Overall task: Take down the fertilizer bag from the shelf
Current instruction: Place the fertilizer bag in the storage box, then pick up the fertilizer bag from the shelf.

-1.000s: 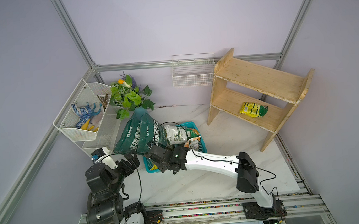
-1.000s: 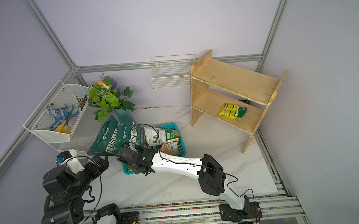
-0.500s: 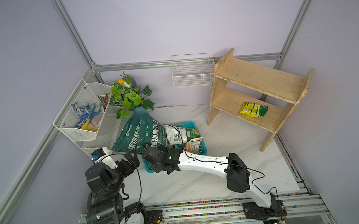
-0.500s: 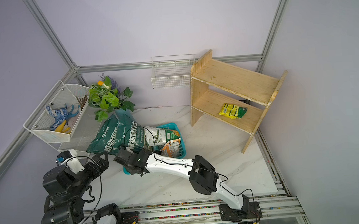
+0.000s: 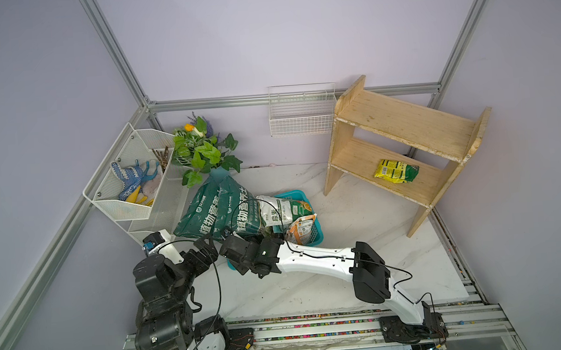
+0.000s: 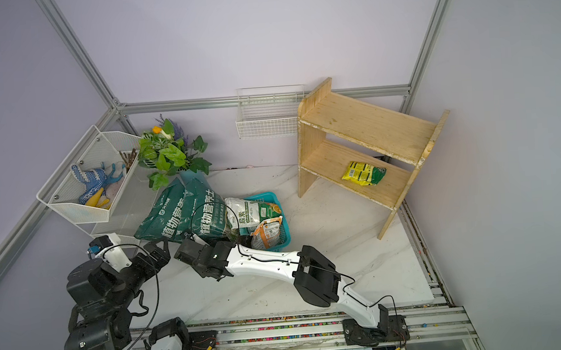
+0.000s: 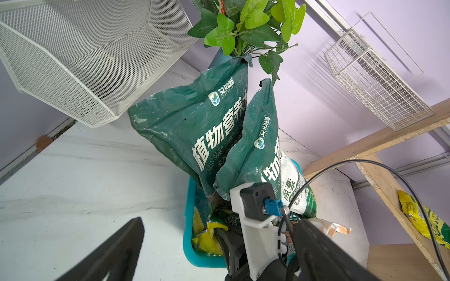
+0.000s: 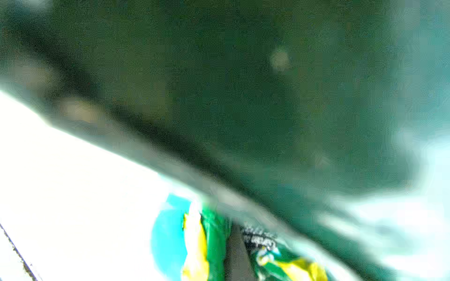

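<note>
The fertilizer bag (image 5: 395, 171) (image 6: 363, 173) (image 7: 423, 223), yellow and green, lies flat on the lower board of the wooden shelf (image 5: 404, 123) (image 6: 363, 122) (image 7: 379, 138) at the back right. My right gripper (image 5: 233, 250) (image 6: 188, 251) reaches into the near left corner of the teal basket (image 5: 315, 239) (image 6: 285, 238) (image 7: 188, 219), under two leaning dark green soil bags (image 5: 214, 214) (image 7: 194, 126). One of its fingers (image 7: 229, 243) touches another yellow-green bag (image 7: 207, 240) (image 8: 197, 253) in the basket; the blurred right wrist view hides its jaws. My left gripper (image 5: 206, 248) (image 6: 157, 250) (image 7: 219, 220) hangs open and empty beside it.
The basket also holds a white bag (image 5: 276, 211) and an orange one (image 5: 301, 230). A white mesh rack (image 5: 128, 193) with blue gloves and a leafy plant (image 5: 203, 151) stand at the back left. A white wire basket (image 5: 302, 115) hangs on the back wall.
My right arm has slid left along the basket's near side, its elbow moving left too, and the soil bags have shifted. The left arm has stayed where it was.
</note>
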You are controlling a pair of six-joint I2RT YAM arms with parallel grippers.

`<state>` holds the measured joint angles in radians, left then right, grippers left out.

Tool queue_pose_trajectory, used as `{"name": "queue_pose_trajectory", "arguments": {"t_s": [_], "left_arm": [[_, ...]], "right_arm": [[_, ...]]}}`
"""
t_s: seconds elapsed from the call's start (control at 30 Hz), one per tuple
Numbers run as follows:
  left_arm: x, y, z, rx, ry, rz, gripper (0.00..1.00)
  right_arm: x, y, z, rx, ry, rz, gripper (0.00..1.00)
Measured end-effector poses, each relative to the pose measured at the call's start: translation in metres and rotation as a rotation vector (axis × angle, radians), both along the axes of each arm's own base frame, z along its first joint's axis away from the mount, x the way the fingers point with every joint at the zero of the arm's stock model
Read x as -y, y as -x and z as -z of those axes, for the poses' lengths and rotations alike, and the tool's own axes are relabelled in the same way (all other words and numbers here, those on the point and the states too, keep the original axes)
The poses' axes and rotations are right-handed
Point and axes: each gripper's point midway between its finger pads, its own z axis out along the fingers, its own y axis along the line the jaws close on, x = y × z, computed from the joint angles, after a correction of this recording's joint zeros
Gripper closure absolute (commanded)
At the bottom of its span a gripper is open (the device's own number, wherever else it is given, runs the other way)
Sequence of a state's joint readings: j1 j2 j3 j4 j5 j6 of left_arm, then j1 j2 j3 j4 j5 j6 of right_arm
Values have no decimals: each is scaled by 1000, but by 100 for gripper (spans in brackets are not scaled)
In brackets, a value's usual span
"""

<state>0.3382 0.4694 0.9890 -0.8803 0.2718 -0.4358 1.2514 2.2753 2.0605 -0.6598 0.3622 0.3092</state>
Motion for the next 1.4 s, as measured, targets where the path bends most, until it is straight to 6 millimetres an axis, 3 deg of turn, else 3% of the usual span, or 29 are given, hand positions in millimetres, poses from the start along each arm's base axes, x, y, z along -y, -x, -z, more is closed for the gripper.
{"name": "queue_pose_trajectory", "arguments": {"t_s": [0.13, 0.3, 0.33, 0.47, 0.6, 0.67, 0.77, 0.87, 0.93, 1.03, 1.1, 1.2, 1.4], "left_arm": [[0, 0, 0, 0, 0, 0, 0], [0, 0, 0, 0, 0, 0, 0], [0, 0, 0, 0, 0, 0, 0], [0, 0, 0, 0, 0, 0, 0], [0, 0, 0, 0, 0, 0, 0], [0, 0, 0, 0, 0, 0, 0], [0, 0, 0, 0, 0, 0, 0], [0, 0, 0, 0, 0, 0, 0], [0, 0, 0, 0, 0, 0, 0], [0, 0, 0, 0, 0, 0, 0], [0, 0, 0, 0, 0, 0, 0], [0, 0, 0, -1, 0, 0, 0], [0, 0, 0, -1, 0, 0, 0]], "right_arm": [[1, 14, -4, -6, -29, -28, 49], [14, 38, -27, -1, -67, -94, 36], [17, 41, -39, 5, -83, -106, 31], [28, 48, -102, 48, -184, -129, 29], [56, 47, -175, 126, -279, -105, 28], [77, 42, -201, 178, -289, -64, 24], [130, 23, -236, 301, -243, 75, 16], [202, -12, -263, 436, -154, 282, 17], [272, -44, -276, 524, -58, 468, 18], [359, -77, -280, 603, 129, 678, 18], [392, -87, -273, 630, 277, 737, 16], [418, -102, -251, 655, 561, 748, 17], [462, -142, -195, 583, 1077, 693, 32]]}}
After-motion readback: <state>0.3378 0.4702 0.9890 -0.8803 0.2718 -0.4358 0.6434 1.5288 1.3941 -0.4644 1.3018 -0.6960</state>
